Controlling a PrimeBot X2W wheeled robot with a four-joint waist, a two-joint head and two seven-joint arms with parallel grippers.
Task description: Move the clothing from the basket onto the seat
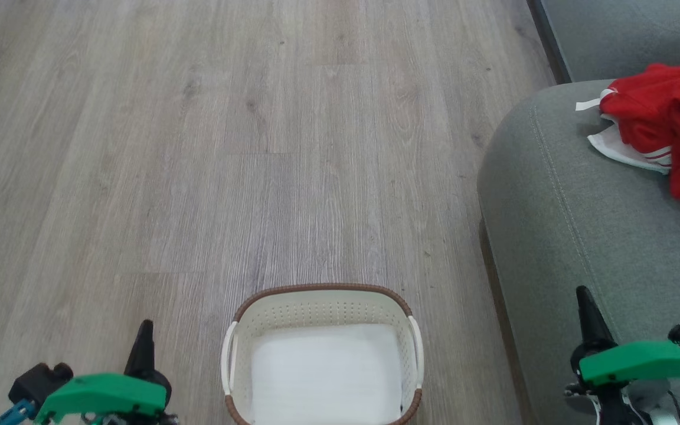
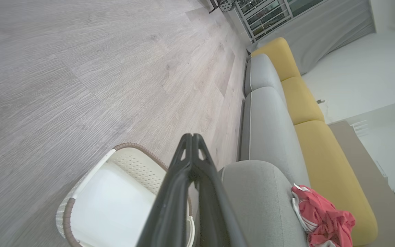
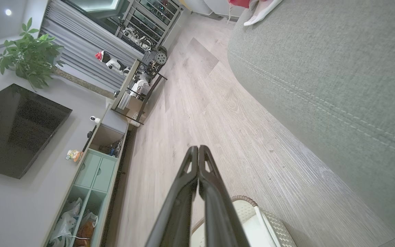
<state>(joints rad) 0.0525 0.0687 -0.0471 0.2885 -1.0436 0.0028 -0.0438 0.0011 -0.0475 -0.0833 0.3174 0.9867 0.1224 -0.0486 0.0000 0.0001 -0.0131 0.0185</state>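
Left gripper (image 1: pixel 145 339), lower left: jaws shut, empty. Right gripper (image 1: pixel 589 316), lower right: likewise. Basket (image 1: pixel 322 288), bottom centre: only a flat white pad inside. Clothing (image 1: pixel 664 118), upper right, heaped on seat (image 1: pixel 582 224): likely light, limp, slippery; best pinched at a raised fold.

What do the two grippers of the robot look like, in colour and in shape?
The left gripper and the right gripper are alike: two long, near-black fingers that taper to a narrow tip, with small triangular openings near the tips. Each rises from a bright green cover with rounded edges and has black parts beside it. A small blue piece shows by the left one.
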